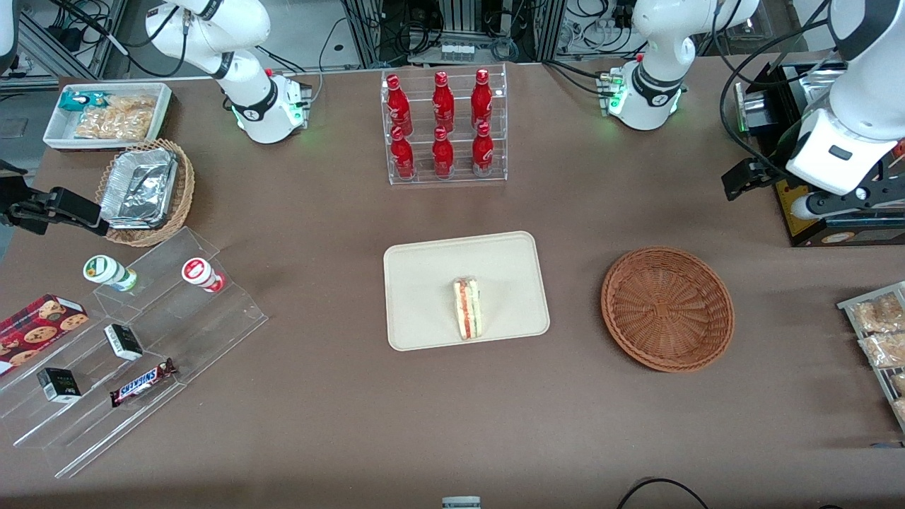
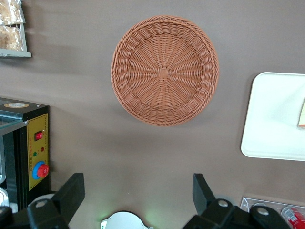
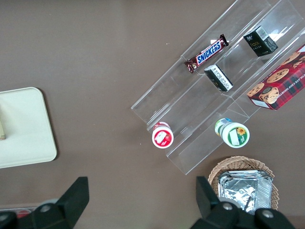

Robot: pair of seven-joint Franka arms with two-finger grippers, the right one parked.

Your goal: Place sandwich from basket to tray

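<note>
The sandwich [image 1: 466,308], a pale wedge with red, orange and green layers, lies on the cream tray [image 1: 424,283] at the middle of the table. The reddish-brown wicker basket [image 1: 667,308] sits beside the tray, toward the working arm's end, with nothing in it. My gripper [image 1: 739,180] hangs high above the table, farther from the front camera than the basket, and holds nothing. The left wrist view looks down on the basket [image 2: 165,70], the tray's end [image 2: 271,119] and a sliver of the sandwich [image 2: 301,112]; the gripper [image 2: 138,191] is open there, over bare table.
A black control box [image 1: 813,212] stands close under the gripper. Bagged snacks [image 1: 877,332] lie at the table's edge near the basket. A rack of red bottles [image 1: 444,127] stands farther back than the tray. A clear stepped shelf [image 1: 141,339] and a foil-filled tan basket [image 1: 145,191] sit toward the parked arm's end.
</note>
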